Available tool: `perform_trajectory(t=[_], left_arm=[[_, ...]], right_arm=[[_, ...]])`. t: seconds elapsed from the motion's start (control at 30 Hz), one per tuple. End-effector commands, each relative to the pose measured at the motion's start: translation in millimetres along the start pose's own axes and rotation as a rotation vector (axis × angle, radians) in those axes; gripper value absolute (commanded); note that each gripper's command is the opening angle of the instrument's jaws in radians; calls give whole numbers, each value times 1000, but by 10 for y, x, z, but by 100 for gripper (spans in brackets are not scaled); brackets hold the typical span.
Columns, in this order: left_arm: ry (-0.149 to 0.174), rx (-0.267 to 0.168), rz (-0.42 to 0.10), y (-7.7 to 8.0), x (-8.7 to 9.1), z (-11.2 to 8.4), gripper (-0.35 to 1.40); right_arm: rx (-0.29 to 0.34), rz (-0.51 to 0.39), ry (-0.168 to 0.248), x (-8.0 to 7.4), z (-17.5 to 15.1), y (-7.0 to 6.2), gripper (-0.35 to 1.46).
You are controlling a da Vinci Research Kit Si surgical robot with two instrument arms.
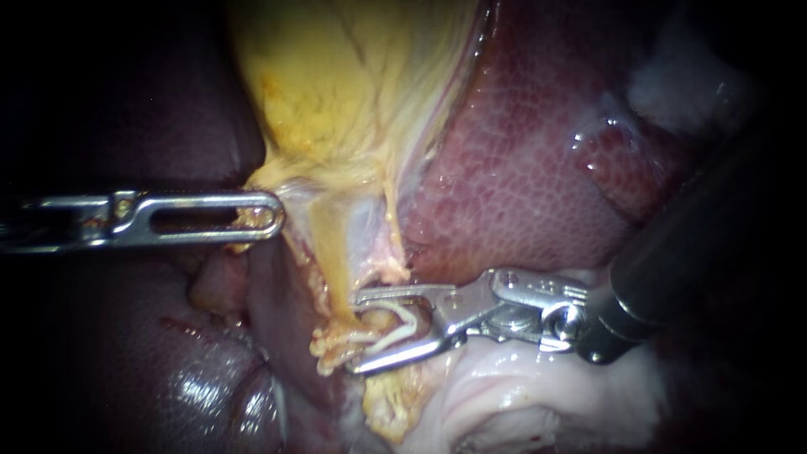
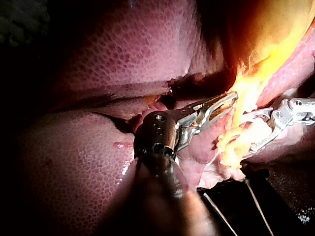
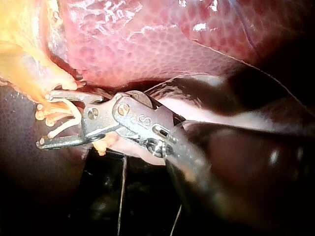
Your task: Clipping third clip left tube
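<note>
R instrument (image 1: pixel 360 332) claw wide, holding clip (image 1: pixel 402 333) astride tube (image 1: pixel 334 273); L instrument (image 1: pixel 271 215) claw grips gallbladder (image 1: pixel 336 84).

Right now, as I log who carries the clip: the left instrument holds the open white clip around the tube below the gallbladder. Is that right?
Not quite: the right instrument holds it. The endoscope view shows the white clip seated between its wide-set jaws, around the tube below the gallbladder. The left instrument carries no clip.
</note>
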Motion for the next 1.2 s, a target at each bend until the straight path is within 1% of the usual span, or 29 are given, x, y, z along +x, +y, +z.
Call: perform_trajectory(t=[0.03, 0.5, 0.8, 0.93, 1.1, 1.2], left_arm=[[0, 0, 0, 0, 0, 0, -35], [0, 0, 0, 0, 0, 0, -35], [0, 0, 0, 0, 0, 0, -35], [0, 0, 0, -1, 0, -1, -35], [0, 0, 6, -1, 0, -1, -35], [0, 0, 6, -1, 0, -1, -35]], right_arm=[[0, 0, 0, 0, 0, 0, 60], [3, -1, -1, -1, 6, 0, 60], [6, 0, -1, 1, 1, -1, 60], [12, 5, 0, 7, -12, -4, 60], [2, 17, 6, 22, -40, -8, 60], [4, 21, 6, 25, -51, -10, 60]])
